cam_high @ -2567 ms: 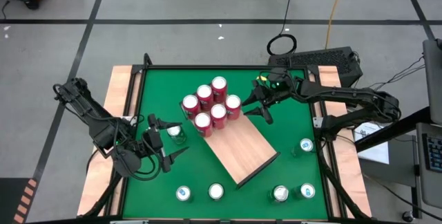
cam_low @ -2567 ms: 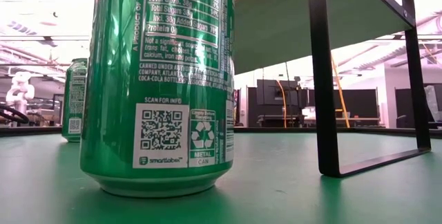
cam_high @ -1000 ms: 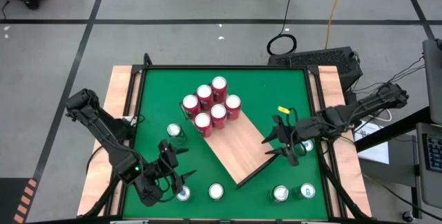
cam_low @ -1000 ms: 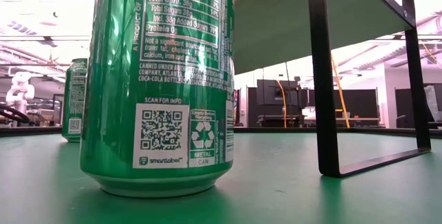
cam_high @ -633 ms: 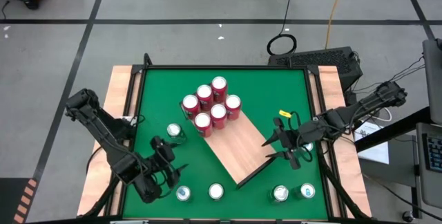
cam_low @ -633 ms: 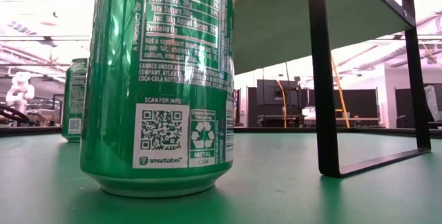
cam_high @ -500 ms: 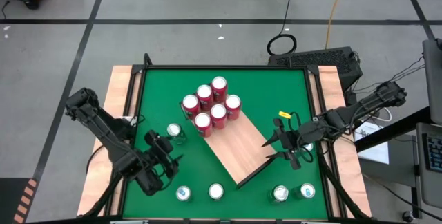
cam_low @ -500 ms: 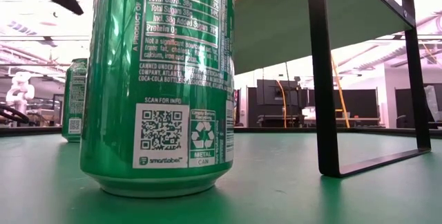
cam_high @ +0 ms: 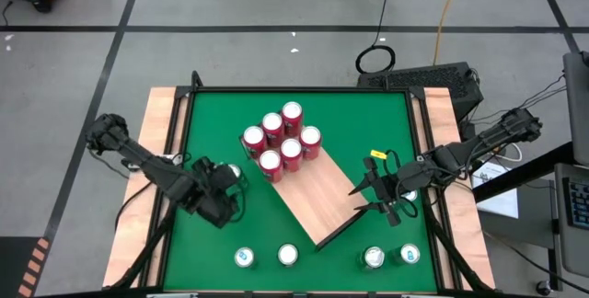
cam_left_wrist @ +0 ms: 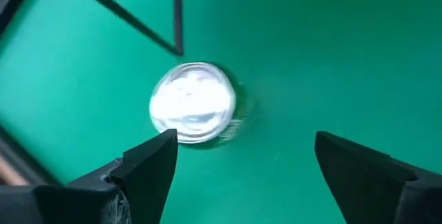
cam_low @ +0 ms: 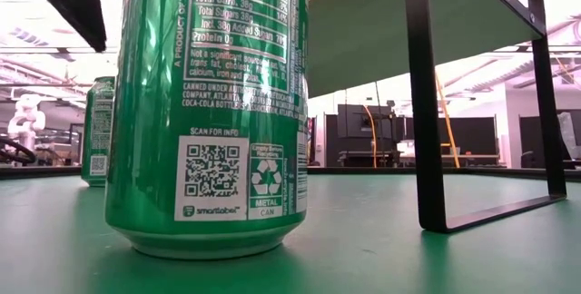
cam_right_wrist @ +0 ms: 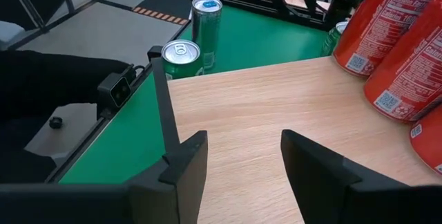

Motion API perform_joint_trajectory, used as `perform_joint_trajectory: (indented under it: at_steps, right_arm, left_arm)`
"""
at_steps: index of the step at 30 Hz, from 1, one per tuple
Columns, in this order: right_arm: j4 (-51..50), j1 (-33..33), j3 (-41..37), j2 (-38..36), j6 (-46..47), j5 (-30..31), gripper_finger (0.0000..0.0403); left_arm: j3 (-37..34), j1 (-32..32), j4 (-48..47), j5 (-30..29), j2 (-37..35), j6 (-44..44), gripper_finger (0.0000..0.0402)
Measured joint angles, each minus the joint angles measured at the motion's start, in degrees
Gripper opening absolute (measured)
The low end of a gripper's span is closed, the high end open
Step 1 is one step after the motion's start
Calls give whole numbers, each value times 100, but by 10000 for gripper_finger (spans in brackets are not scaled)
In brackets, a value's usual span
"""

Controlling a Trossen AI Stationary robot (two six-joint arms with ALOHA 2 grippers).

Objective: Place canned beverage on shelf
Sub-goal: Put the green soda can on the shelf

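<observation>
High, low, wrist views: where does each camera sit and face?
High view: overhead, straight down on shelf, red cans, left arm, right arm.
Low view: tabletop height, level past a green can; dark arm part above.
Left wrist view: down on a silver-topped can, past left end effector.
Right wrist view: across the shelf, past right end effector.
High and right wrist share shelf, red cans.

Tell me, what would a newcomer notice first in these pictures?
Six red cans stand clustered on the far end of the wooden shelf at the table's middle. The left hand hangs open above a green can beside the shelf, while the right hand waits at the shelf's right edge.
</observation>
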Motion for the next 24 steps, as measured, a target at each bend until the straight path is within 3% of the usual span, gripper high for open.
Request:
perform_joint_trajectory:
  at_steps: [3,6,16,24]
  right_arm:
    - [0,0,0,0,21,-1,176]
    - [22,0,0,4,80,-1,176]
    - [184,0,0,11,523,-1,176]
    - [260,0,0,11,469,-1,176]
  left_arm:
    - [-38,146,-158,213,-155,418,331]
    - [-119,164,256,183,-303,593,331]
    - [-113,-571,3804,57,172,2065,331]
    - [-46,-837,4111,-111,831,2316,331]
